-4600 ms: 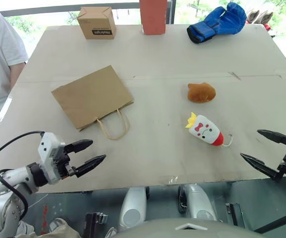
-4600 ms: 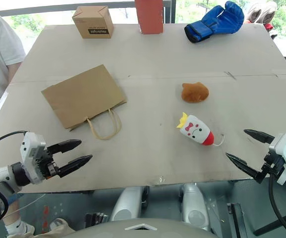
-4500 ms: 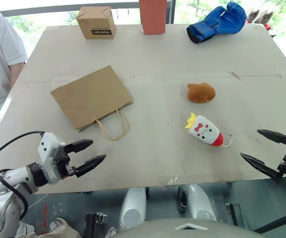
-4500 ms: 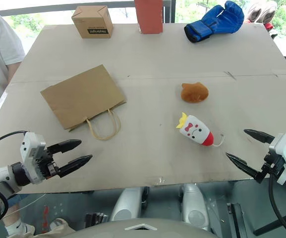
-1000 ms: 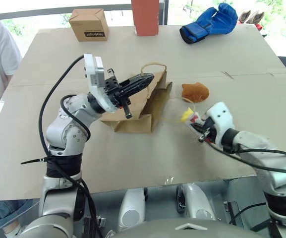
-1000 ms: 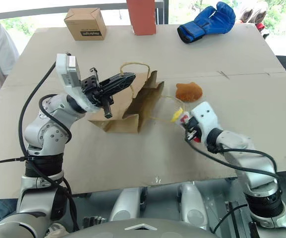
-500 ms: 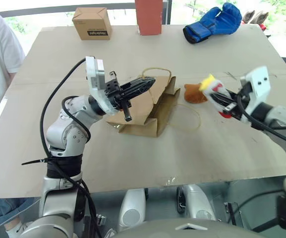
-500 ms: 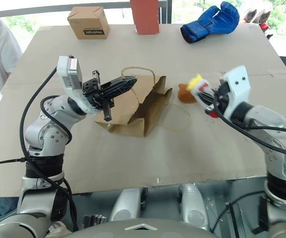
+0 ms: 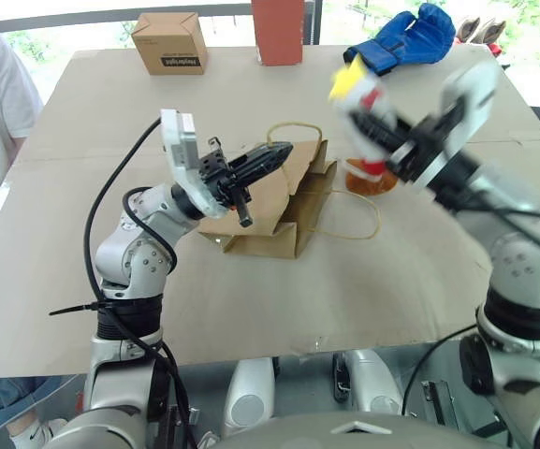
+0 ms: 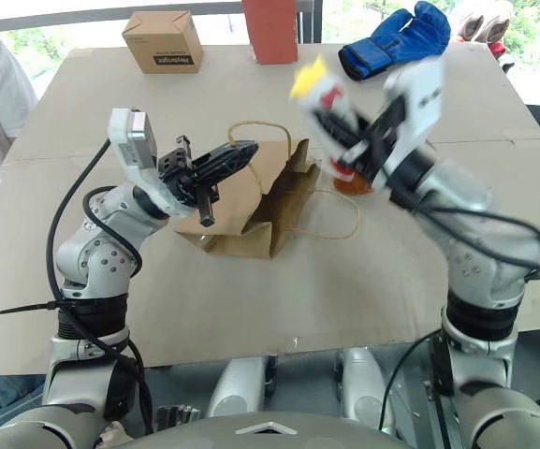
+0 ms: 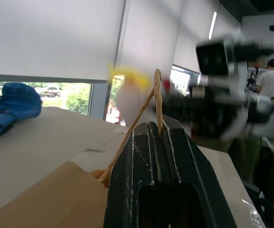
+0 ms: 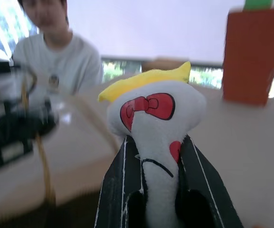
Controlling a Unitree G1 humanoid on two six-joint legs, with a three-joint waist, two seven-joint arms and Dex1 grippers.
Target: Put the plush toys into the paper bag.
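Two plush toys by my count: the white oblong plush with yellow tuft and red bow is up in the air, clamped between the fingers of my right gripper, above and just right of the bag mouth; the fuzzy brown rounded plush sits on the table behind that arm, partly hidden. One brown kraft paper bag mid-table, mouth propped open toward my right. It has two twisted paper loop handles: one pinched in my left gripper, fingers fully closed on it and lifting that edge; the other lies loose on the cardboard-covered table. Also one blue boxing glove, one small printed cardboard box, one red upright block along the far edge. One person in a white T-shirt stands beside the table on my left.
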